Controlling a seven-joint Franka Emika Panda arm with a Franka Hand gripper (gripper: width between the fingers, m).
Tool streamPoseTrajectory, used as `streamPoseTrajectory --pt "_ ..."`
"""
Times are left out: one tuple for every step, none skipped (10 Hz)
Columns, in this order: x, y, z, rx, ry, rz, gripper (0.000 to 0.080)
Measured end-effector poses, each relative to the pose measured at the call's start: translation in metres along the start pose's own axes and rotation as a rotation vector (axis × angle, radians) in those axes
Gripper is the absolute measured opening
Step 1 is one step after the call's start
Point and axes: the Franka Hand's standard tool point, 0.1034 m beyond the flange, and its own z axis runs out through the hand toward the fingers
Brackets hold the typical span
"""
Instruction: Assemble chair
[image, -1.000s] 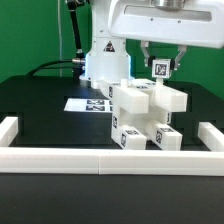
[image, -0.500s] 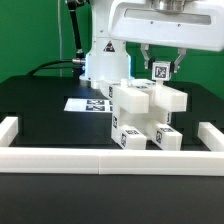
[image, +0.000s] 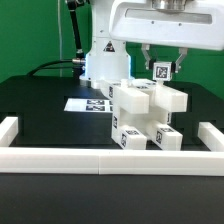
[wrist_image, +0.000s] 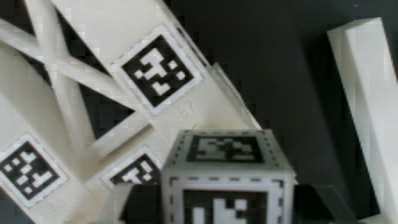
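Exterior view, upper area toward the exterior view's right: gripper (image: 161, 67) hanging tip-down above the black table (image: 40, 105). Grips a small tagged block (image: 159, 71) of white plastic, with the jaws closed to the block's width, one on each side, and the tag face turned toward the camera. Holds the block above the table, its underside touching a white peg on the chair below.

Centre of the table: chair (image: 140, 118), partly assembled, made of chunky white pieces joined into one cluster and carrying black-and-white tags on several faces. Stands directly on the table surface, just behind the border rail (image: 100, 160) that runs across the front. Sits below the held block and slightly toward the exterior view's left of it, touching it at a peg.

Behind the chair, toward the exterior view's left: marker board (image: 84, 103), lying flat on the table, with its near end hidden by the chair. Farther back: white robot base (image: 103, 58) against a green backdrop.

Wrist view: shows the held block close up with two tagged faces visible. Beyond it, slanted white chair pieces with tags, touching the block at a peg. Also shows a long white bar (wrist_image: 365, 90) against the black table, well apart from the chair pieces. Cannot tell what this bar is. Jaws themselves visible as dark pads on both sides of the block in this view.
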Motion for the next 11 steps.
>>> streamPoseTrajectory --pt "0.0000 0.0000 0.0000 0.000 0.000 0.000 0.0290" --pt "0.0001 0.0000 0.0000 0.000 0.000 0.000 0.0290" --pt "0.0001 -0.0001 0.0000 0.000 0.000 0.000 0.0290" --pt "0.0001 0.0000 0.0000 0.000 0.000 0.000 0.0290" --pt "0.0001 0.0011 0.0000 0.000 0.000 0.001 0.0290" --pt "-0.0013 0.0022 -0.0005 0.001 -0.002 0.002 0.0290" --pt "-0.0032 0.0030 -0.0009 0.003 -0.004 0.002 0.0290" --pt "-0.0052 0.0042 -0.0005 0.003 -0.007 0.003 0.0290" --pt "-0.0059 0.0052 0.0004 0.002 -0.008 0.004 0.0290" --pt "-0.0071 0.0064 0.0024 0.001 -0.007 0.004 0.0290" --pt "-0.0083 0.0070 0.0040 0.000 -0.009 0.003 0.0290"
